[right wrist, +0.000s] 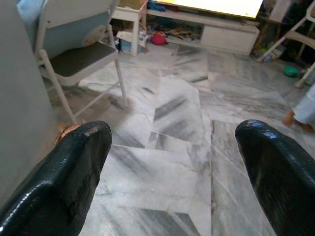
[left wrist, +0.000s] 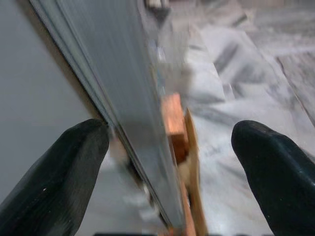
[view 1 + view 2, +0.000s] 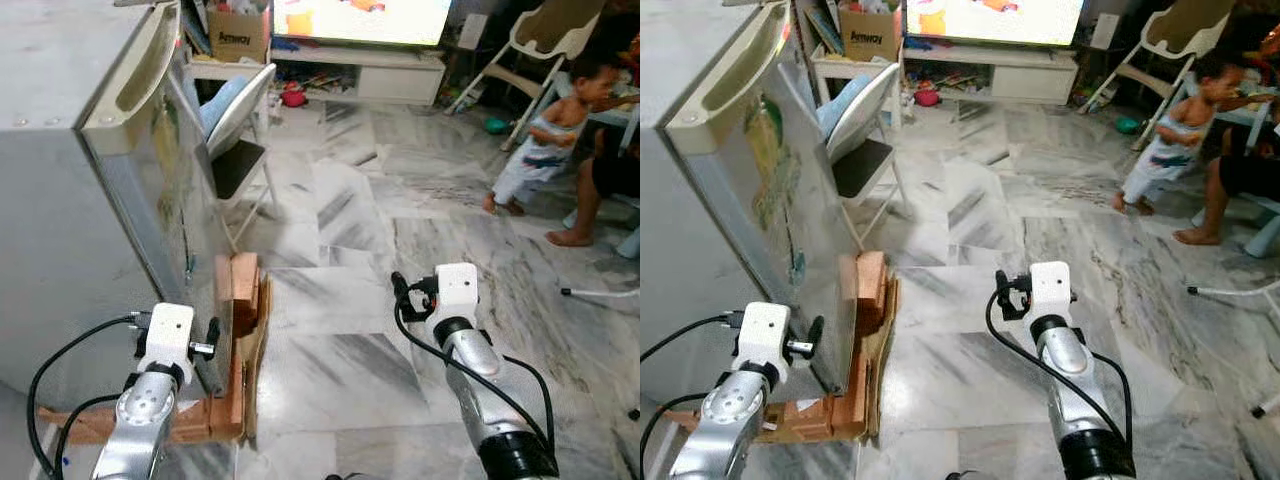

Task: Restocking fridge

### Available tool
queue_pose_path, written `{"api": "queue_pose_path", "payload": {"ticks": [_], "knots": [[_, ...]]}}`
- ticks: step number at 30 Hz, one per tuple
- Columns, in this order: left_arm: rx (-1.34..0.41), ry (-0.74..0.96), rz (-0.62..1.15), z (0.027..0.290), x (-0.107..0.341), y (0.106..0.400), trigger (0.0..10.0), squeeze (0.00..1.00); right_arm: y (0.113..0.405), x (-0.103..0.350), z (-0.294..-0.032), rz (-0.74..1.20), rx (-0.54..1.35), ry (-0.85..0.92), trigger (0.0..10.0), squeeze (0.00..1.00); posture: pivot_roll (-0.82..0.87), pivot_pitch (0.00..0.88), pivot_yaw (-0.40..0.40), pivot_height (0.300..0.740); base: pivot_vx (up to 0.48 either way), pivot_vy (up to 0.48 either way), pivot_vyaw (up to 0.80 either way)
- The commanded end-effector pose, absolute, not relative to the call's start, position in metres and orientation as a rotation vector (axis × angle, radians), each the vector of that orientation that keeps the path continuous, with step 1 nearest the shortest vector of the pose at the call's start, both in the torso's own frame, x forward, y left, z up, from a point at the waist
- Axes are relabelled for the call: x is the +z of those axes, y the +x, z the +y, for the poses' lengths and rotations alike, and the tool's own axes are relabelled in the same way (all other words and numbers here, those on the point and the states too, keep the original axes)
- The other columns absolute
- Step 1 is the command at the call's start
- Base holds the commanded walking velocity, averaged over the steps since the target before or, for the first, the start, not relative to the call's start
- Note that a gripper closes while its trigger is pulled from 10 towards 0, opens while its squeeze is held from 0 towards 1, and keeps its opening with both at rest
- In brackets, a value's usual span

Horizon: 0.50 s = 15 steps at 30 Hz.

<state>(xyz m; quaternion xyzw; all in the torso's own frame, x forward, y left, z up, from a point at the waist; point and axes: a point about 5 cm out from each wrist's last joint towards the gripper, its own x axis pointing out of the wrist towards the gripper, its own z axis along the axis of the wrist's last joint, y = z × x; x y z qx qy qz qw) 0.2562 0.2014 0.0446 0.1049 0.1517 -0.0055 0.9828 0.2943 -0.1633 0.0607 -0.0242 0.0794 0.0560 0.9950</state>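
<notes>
The grey fridge [image 3: 50,200] stands at the left, its silver door [image 3: 160,190] facing the room with the handle recess at the top. My left gripper [image 3: 208,342] is low at the door's free edge. In the left wrist view its fingers [image 2: 64,167] are spread, one on each side of the door edge [image 2: 142,123], so the left gripper [image 2: 170,135] is open. My right gripper [image 3: 402,292] hangs open over the bare marble floor, and the right wrist view shows nothing between the right gripper's [image 1: 172,135] fingers.
Wooden blocks and cardboard [image 3: 240,300] lie at the fridge's foot. A folding chair [image 3: 240,130] stands just beyond the door. A child [image 3: 545,140] and a seated person's leg [image 3: 590,200] are at the far right, with a TV stand [image 3: 360,75] at the back.
</notes>
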Motion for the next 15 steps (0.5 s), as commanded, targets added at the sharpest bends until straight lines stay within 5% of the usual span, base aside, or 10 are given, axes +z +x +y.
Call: {"api": "queue_pose_path", "payload": {"ticks": [1,15], "knots": [[-0.015,0.217,0.282,0.203,0.051,0.263,10.0,0.00,0.294,0.058,-0.167,0.177,0.111,-0.060,10.0,0.00,0.09,0.000,-0.069,0.740,0.000,0.000,0.00],[-0.010,0.218,0.169,0.198,0.082,0.311,10.0,0.00,0.288,0.050,-0.173,0.214,0.106,-0.082,10.0,0.00,0.09,0.000,-0.070,0.740,0.000,0.000,0.00]]}}
